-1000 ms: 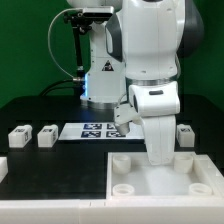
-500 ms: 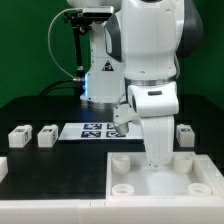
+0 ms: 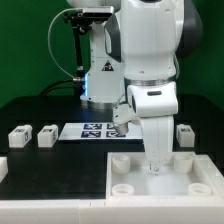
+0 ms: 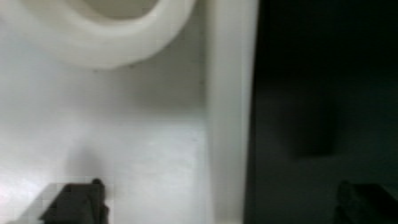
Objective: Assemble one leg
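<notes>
Legs lie loose on the black table: two at the exterior view's left, one at its right, all well apart from the white tray. The arm hangs low over the tray. Each leg looks light, rigid and blocky; its flat sides seem best for gripping. The wrist view shows the gripper, fingers spread with nothing between, beside a round socket.
</notes>
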### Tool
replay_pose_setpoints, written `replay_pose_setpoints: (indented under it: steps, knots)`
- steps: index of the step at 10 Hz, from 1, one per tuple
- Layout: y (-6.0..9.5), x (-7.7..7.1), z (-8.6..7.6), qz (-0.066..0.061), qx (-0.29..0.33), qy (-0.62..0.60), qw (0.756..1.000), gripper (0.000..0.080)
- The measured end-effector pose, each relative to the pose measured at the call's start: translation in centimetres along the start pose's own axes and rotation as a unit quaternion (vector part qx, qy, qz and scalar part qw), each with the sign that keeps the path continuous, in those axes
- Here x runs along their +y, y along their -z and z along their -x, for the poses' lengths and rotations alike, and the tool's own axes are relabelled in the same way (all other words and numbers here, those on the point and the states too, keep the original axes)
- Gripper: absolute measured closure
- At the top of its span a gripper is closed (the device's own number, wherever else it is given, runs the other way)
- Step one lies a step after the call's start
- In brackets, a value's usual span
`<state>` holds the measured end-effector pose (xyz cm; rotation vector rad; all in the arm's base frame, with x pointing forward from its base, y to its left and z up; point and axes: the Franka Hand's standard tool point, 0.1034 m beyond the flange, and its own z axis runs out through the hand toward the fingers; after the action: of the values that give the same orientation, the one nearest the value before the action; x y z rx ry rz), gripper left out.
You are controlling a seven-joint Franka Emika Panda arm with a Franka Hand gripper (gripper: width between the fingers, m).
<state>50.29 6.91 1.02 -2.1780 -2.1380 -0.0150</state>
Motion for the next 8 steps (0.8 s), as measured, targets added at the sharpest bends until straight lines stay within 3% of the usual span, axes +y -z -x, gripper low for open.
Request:
replay_pose_setpoints:
  steps: [3,4,6,8]
  knots:
    - [0.0,0.0,0.0,0.0,0.0,0.0,1.0,0.015]
    - [1.1,0.3,-0.1,0.009,-0.002,-0.012,1.0,0.015]
    - [3.9,-0.7,-1.0,0.019,-0.01,-0.065,0.998,0.015]
    - [4.3,-2.4,-2.5,0.014,-0.014,-0.185,0.983,0.015]
